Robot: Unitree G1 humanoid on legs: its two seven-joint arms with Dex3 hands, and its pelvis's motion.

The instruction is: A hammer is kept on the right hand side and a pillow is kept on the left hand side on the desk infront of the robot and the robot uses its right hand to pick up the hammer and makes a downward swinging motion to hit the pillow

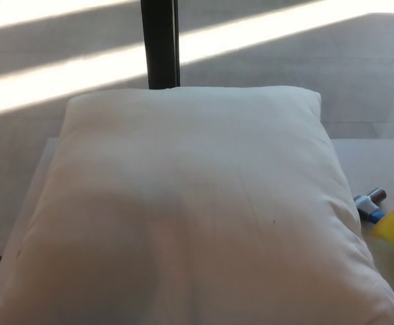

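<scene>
White fabric fills just over half of the head view: the pillow [190, 210] lies flat on the counter [376, 162], and its near edge and near-left corner run out of the bottom of the picture, so its full outline cannot be seen. A dim, greyish patch spreads over its near-left part, with soft creases running toward the near side and one tiny dark speck right of centre. On the far left only a thin pale strip of the counter shows beside the pillow, and a small dark area at the bottom left corner is too cut off to identify. Beyond the pillow's far edge a dark vertical post [160, 42] rises out of the top of the frame, with bright bands of sunlight slanting across the grey floor [285, 61] on both sides of it.

Right of the pillow the counter is bare and pale. The hammer [381, 211] sits at the right edge, just beside the pillow's right side, low against the counter. Only its metal head, a bit of blue and part of a yellow section show; the rest is cut off by the frame, and whether it touches the pillow or the counter cannot be told. Neither the left hand nor the right hand shows anywhere, so whether fingers are wrapped around the handle cannot be told.
</scene>
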